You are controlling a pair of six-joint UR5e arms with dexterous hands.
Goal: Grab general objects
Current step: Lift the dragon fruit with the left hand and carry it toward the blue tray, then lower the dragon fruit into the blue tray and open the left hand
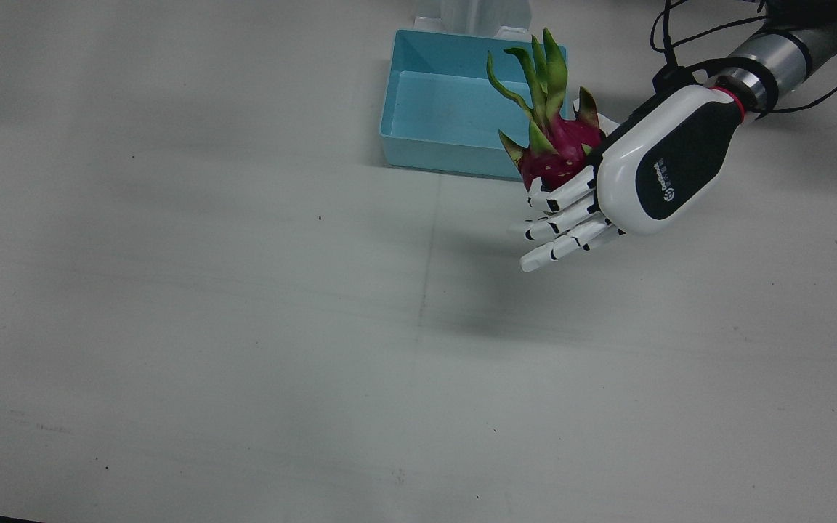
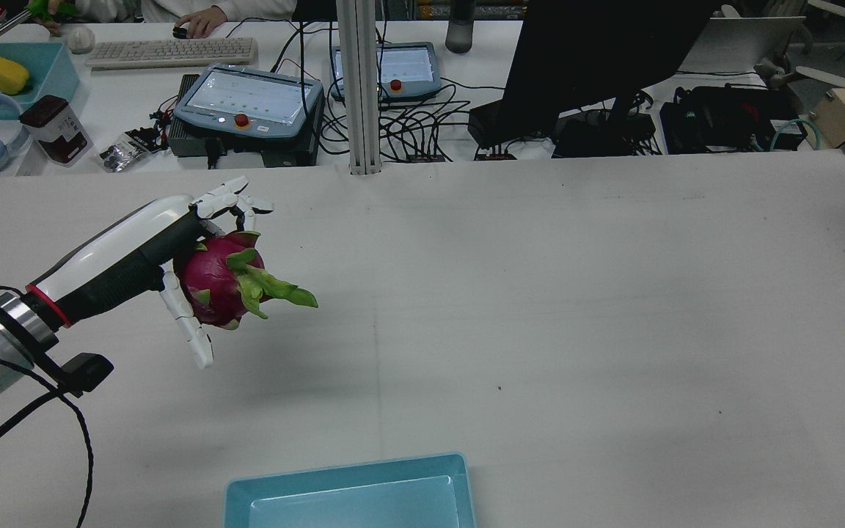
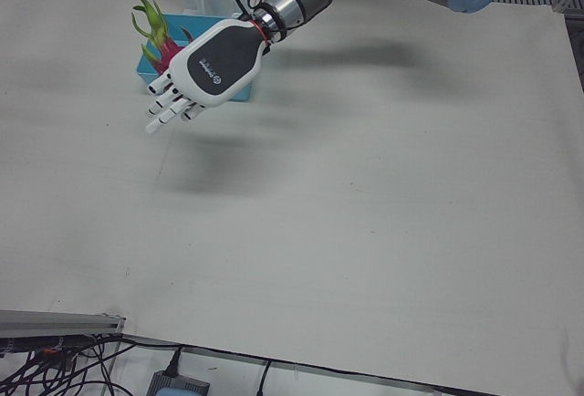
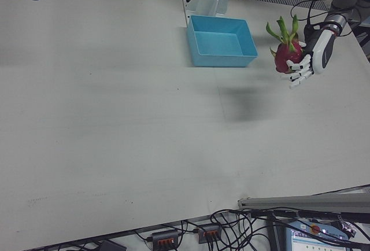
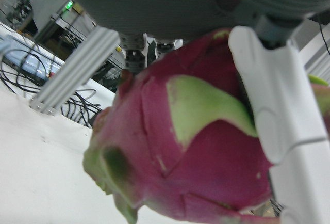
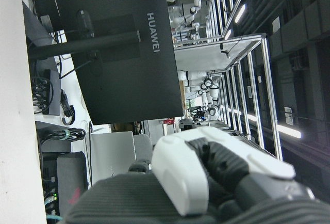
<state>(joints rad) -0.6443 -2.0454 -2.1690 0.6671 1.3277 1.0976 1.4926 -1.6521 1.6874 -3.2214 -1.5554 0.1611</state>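
the left white-and-black dexterous robot hand (image 1: 651, 171) is wrapped around a magenta dragon fruit with green leafy scales (image 1: 556, 142), fingers (image 1: 560, 218) curled over one side and the thumb on the other, so it's got a proper grip. the fruit's up in the air, clear of the white table (image 1: 244, 327), with a shadow on the surface underneath. in the rear view the hand (image 2: 136, 257) sits on the left with the fruit (image 2: 221, 286) hanging from the palm, green tips pointing toward the table's middle. the shallow light blue plastic tray (image 1: 447, 109) sits near the robot's edge of the table, just beside the hand, looks empty. right hand (image 6: 206, 177) only shows up close in its own camera, honestly can't tell if the fingers are open or folded in. behind the table there's a black huawei monitor (image 2: 598, 59).
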